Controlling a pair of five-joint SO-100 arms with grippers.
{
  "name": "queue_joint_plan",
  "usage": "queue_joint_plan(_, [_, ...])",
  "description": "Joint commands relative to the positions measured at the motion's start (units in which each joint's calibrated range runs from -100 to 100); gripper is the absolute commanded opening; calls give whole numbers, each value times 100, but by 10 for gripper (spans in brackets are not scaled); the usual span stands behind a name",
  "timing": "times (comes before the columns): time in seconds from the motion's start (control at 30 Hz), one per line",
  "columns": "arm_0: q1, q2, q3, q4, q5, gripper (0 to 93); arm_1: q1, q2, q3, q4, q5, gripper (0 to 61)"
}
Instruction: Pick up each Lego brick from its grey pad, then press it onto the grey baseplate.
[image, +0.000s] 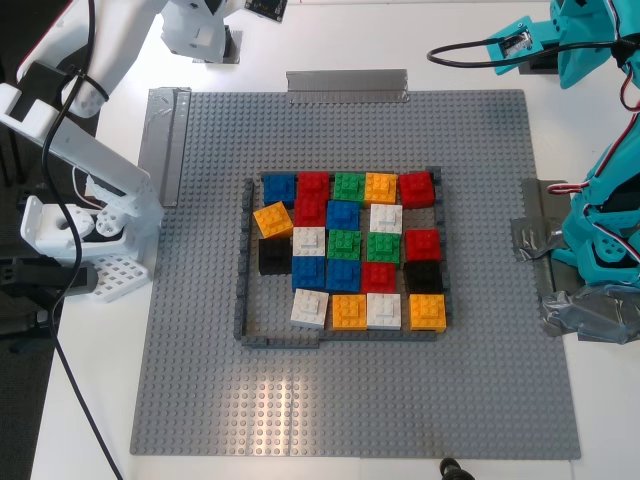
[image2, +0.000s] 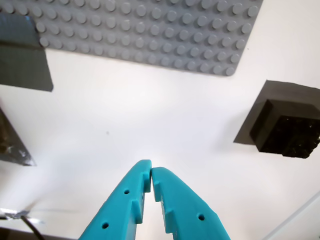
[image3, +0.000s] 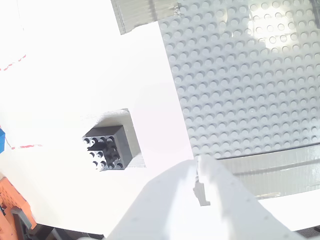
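In the first wrist view my teal first gripper (image2: 151, 172) is shut and empty above the white table. A black Lego brick (image2: 287, 131) sits apart from it on a dark grey pad (image2: 252, 117). In the second wrist view my white second gripper (image3: 197, 170) looks shut and empty. A black brick (image3: 106, 146) sits beside it on a light grey pad (image3: 134, 137). The grey baseplate (image: 200, 350) has a dark frame (image: 243, 290) holding several coloured bricks and two black bricks (image: 275, 255) (image: 424, 277). Both pads and both grippers' tips lie near the top of the exterior view.
Crinkled silver tape strips hold the baseplate's edges at the back (image: 347, 85), at the exterior view's left (image: 165, 140) and right (image: 535, 235). The white arm's base (image: 90, 240) stands at the left, the teal arm's base (image: 605, 240) at the right. A cable (image: 465, 55) hangs by the teal arm.
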Motion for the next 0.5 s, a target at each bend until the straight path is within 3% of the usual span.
queue_joint_plan(0.0, [113, -413, -970, -726, -350, 0, -419, -1175, 571, -979, 151, 2])
queue_joint_plan(0.47, [120, -430, -1178, -726, -384, 0, -281, -840, 237, -890, 63, 2])
